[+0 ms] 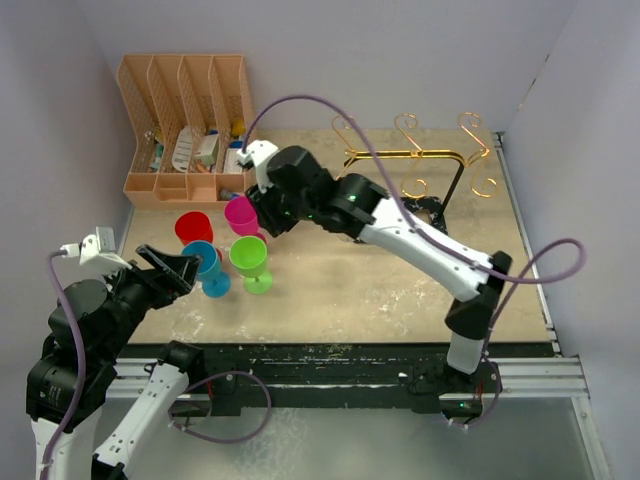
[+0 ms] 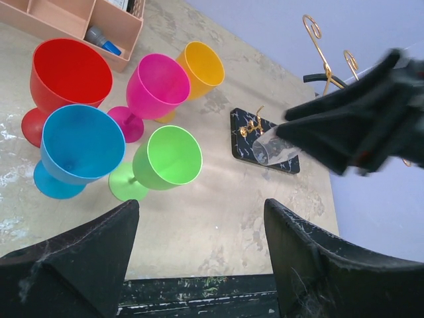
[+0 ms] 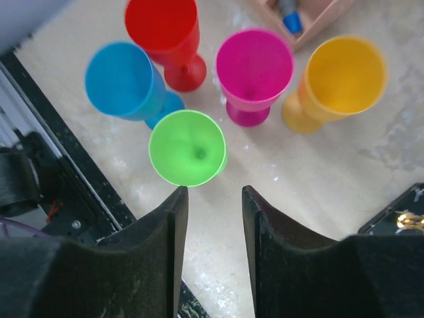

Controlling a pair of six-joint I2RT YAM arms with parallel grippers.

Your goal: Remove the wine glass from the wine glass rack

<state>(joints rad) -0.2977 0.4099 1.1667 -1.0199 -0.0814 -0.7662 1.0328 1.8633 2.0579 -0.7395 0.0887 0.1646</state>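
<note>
Just below my right jaws the green wine glass (image 3: 187,147) stands upright on the counter (image 3: 318,165), well apart from the wine glass rack (image 1: 440,153). It looks like light, stiff, slick plastic (tippy on that thin stem), so I'd pinch the stem under the bowl; both my right and left jaws are spread, holding nothing.

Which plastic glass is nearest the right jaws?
The green wine glass, its rim just beyond the jaws in the right wrist view; the blue, red, pink and orange ones stand farther off.
</note>
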